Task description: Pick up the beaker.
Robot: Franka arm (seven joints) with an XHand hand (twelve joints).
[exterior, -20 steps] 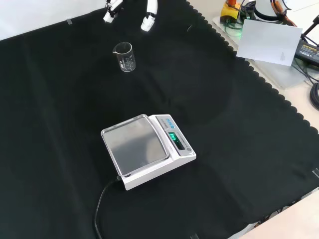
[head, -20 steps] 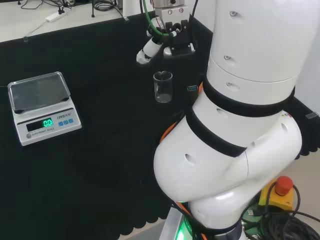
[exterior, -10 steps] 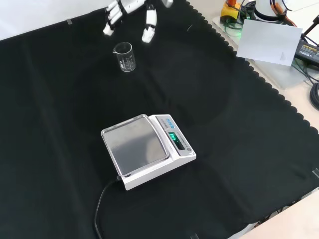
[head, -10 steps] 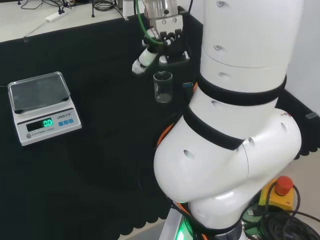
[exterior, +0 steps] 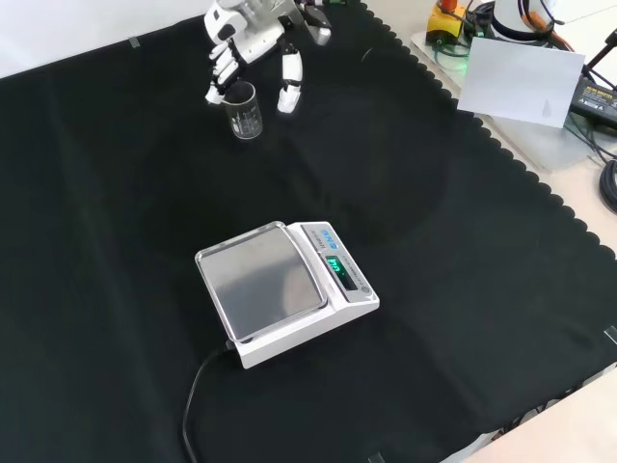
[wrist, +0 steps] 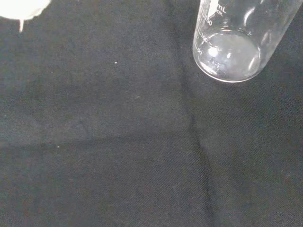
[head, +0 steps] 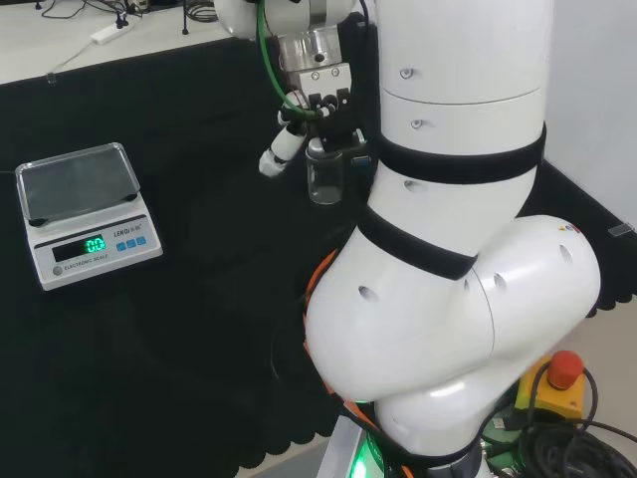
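- In the front view the beaker (exterior: 244, 110) is seen upright on the black cloth of the table (exterior: 463, 289), far from the camera and near the table's far straight edge.
- The hand (exterior: 253, 39) is seen just above and behind the beaker, its fingers (exterior: 221, 72) spread and fairly straight; one group hangs at the beaker's left rim and another finger at its right, so the glass is flanked but not clasped.
- Whether any finger touches the glass cannot be told.
- Wide bare cloth is seen left and right of the beaker; the scale (exterior: 285, 291) stands well apart, nearer the camera.
- In the head view the beaker is seen just left of the arm's white link (head: 458, 199).
- In the wrist view the beaker's (wrist: 234, 45) base is shown and its rim is cut off; the contents are hard to make out.
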